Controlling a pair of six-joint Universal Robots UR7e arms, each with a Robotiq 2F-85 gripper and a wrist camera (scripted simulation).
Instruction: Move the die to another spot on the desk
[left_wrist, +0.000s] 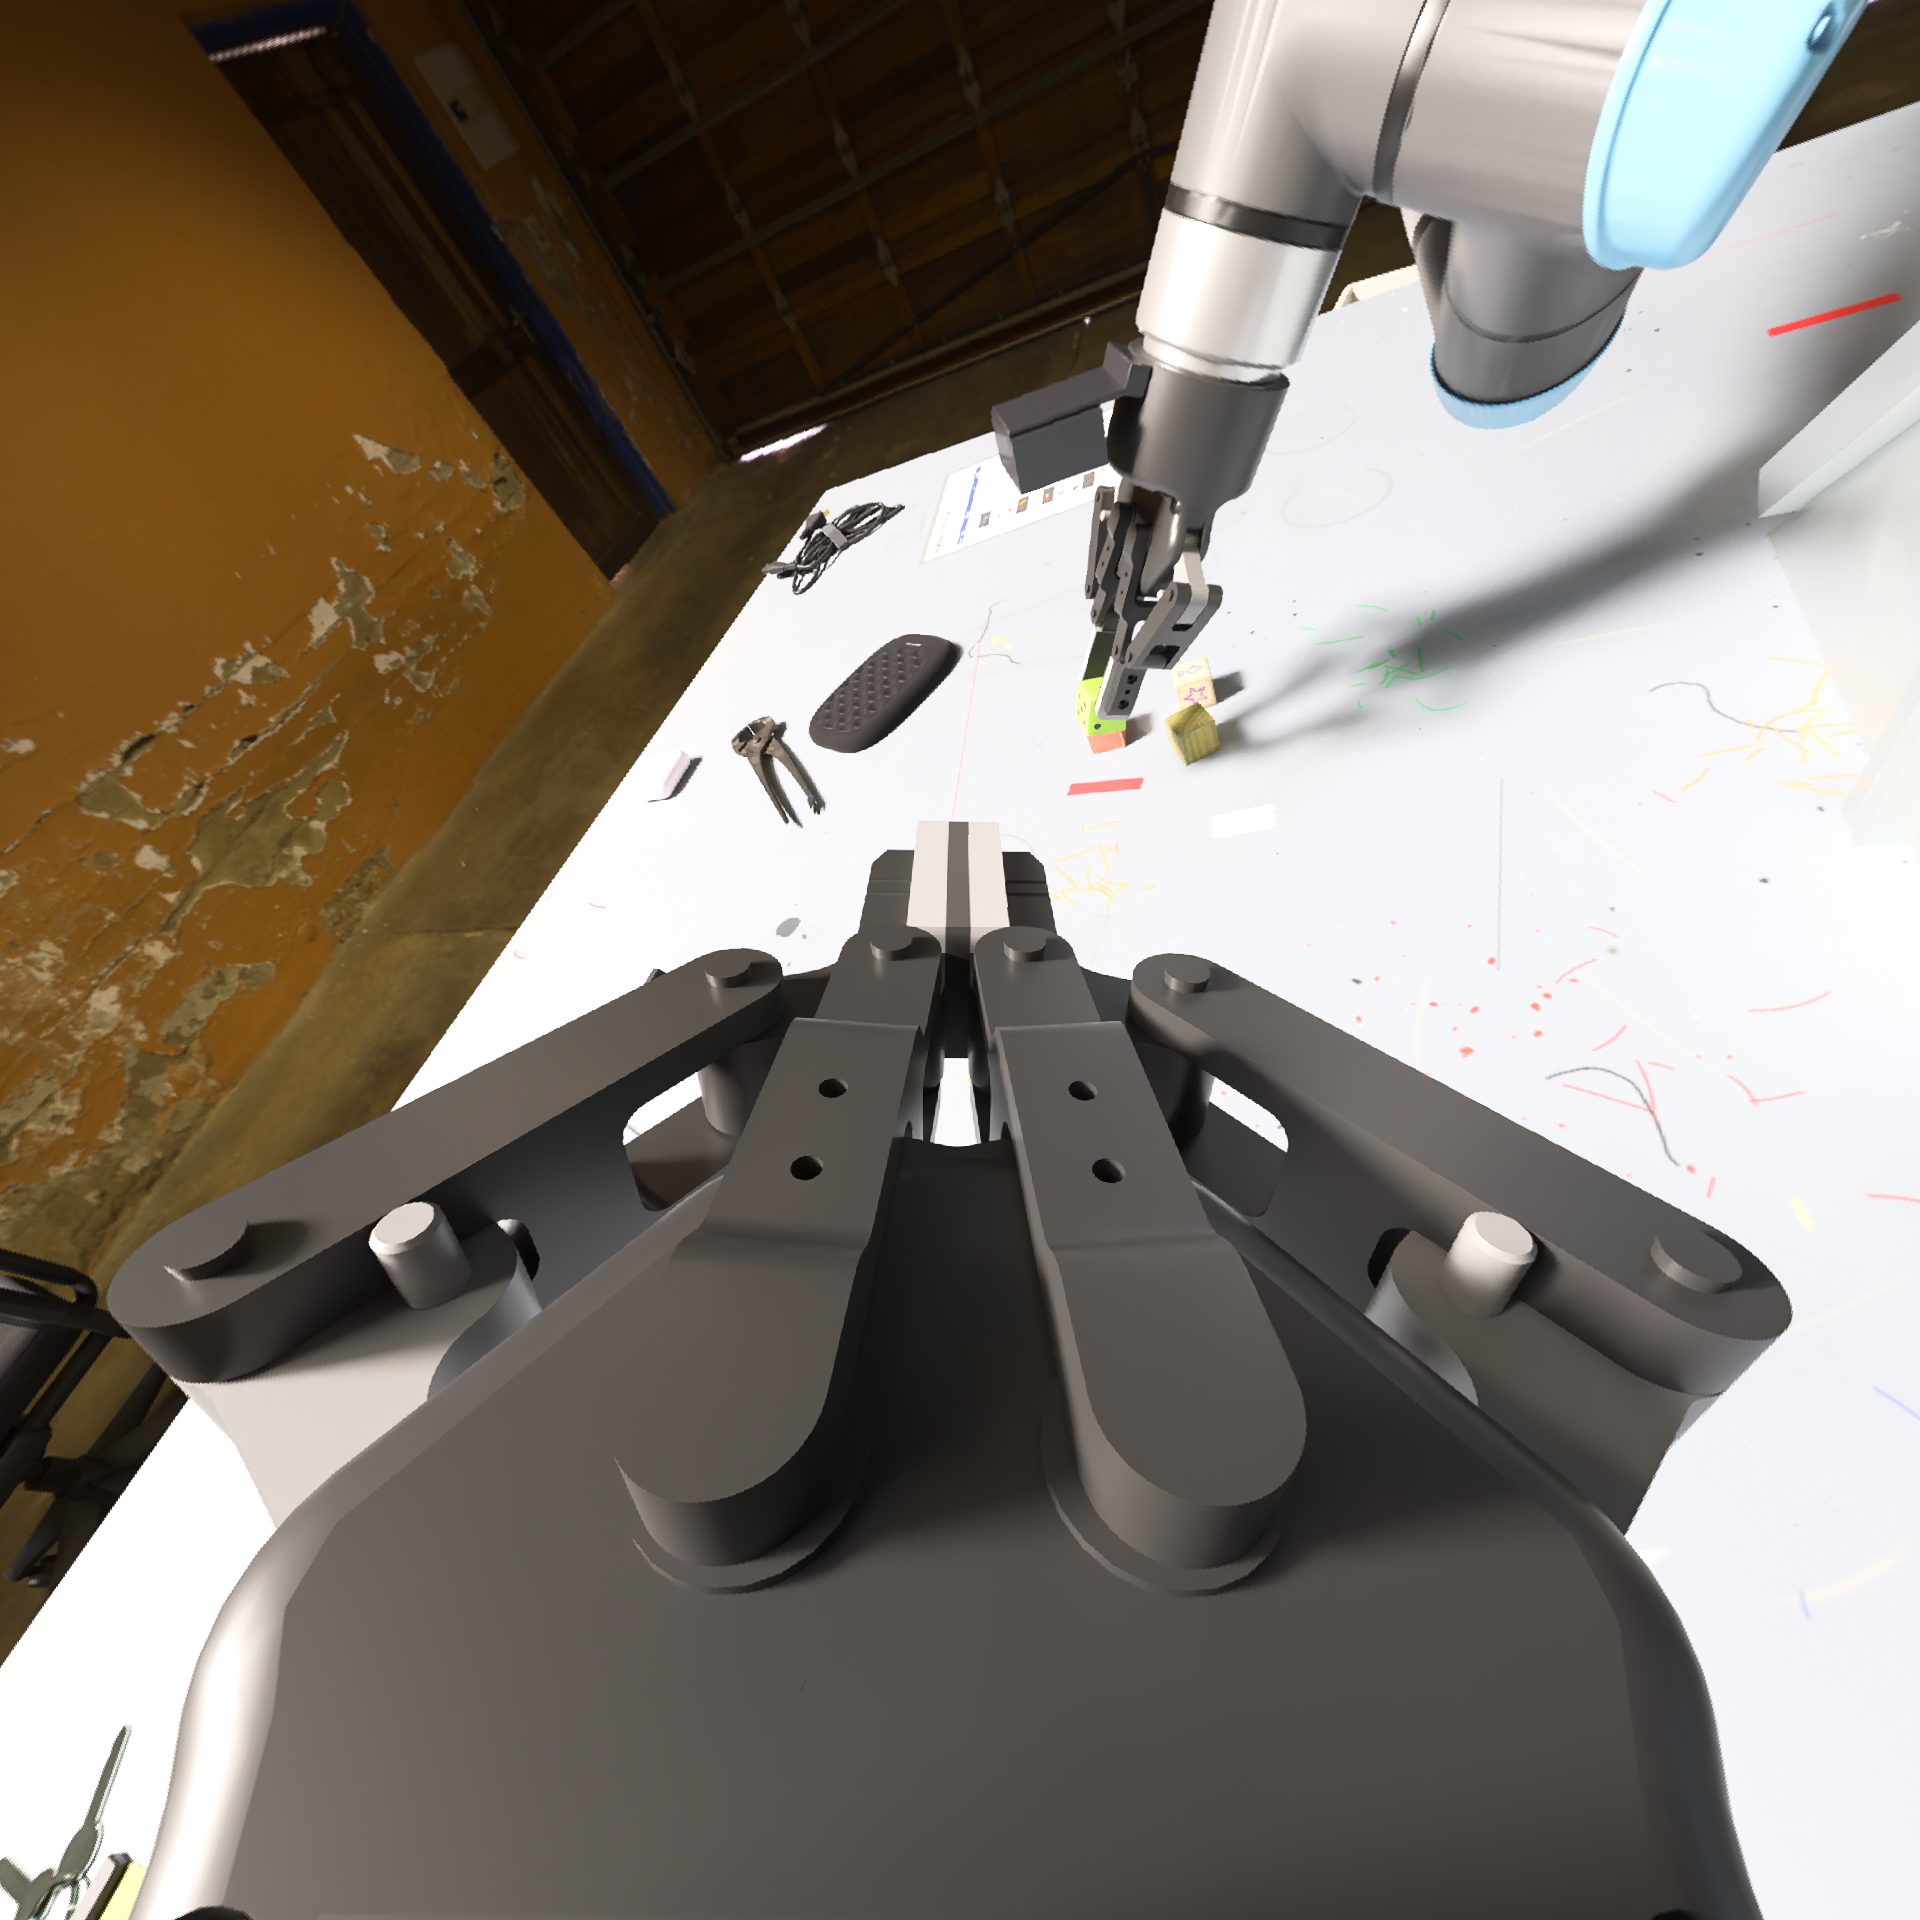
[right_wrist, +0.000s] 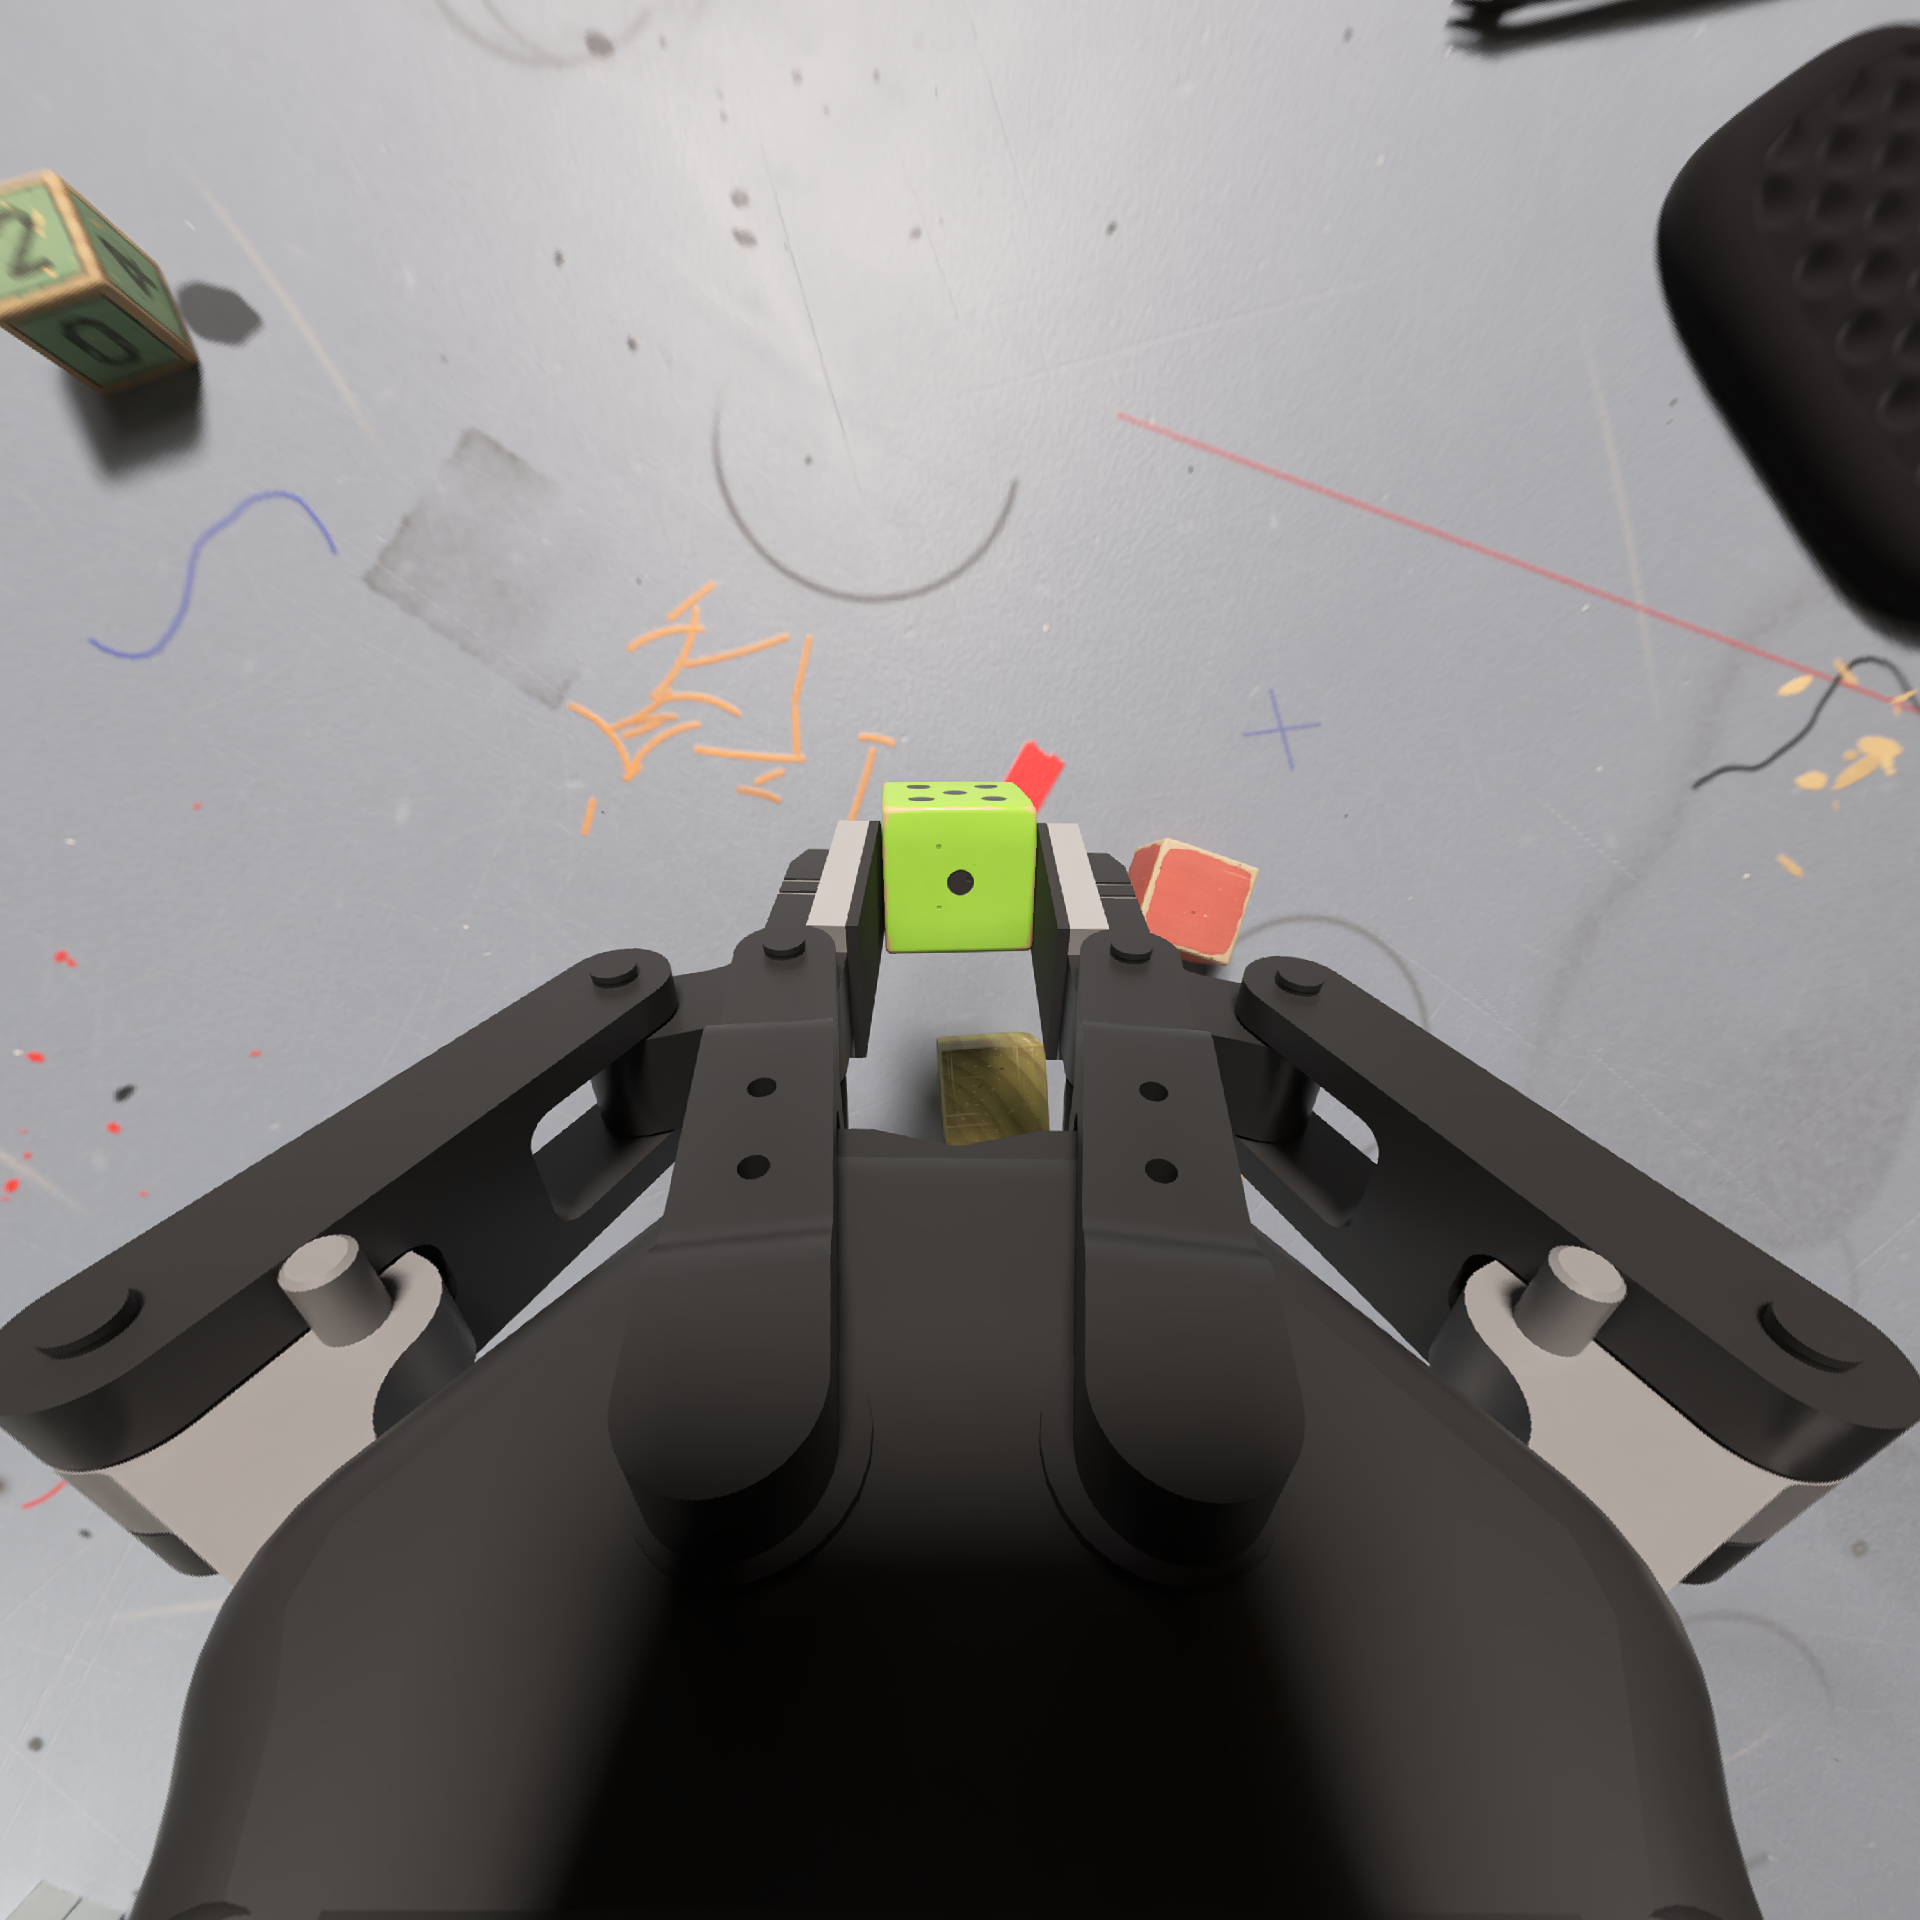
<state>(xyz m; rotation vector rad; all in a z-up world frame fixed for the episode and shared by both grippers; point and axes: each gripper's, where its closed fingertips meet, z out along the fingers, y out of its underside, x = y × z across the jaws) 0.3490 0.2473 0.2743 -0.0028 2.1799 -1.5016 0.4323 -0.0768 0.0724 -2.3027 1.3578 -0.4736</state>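
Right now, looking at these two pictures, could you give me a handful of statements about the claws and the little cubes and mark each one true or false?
1. The right claw grips the green die between its two fingers. True.
2. The left claw is holding a cube. False: its fingers are pressed together with nothing between them.
3. A red block lies on the desk beside the right claw. True.
4. The dark dimpled pad sits on top of the pliers. False: they lie side by side on the desk, apart.
5. The die face turned toward the right wrist camera shows a single black dot. True.
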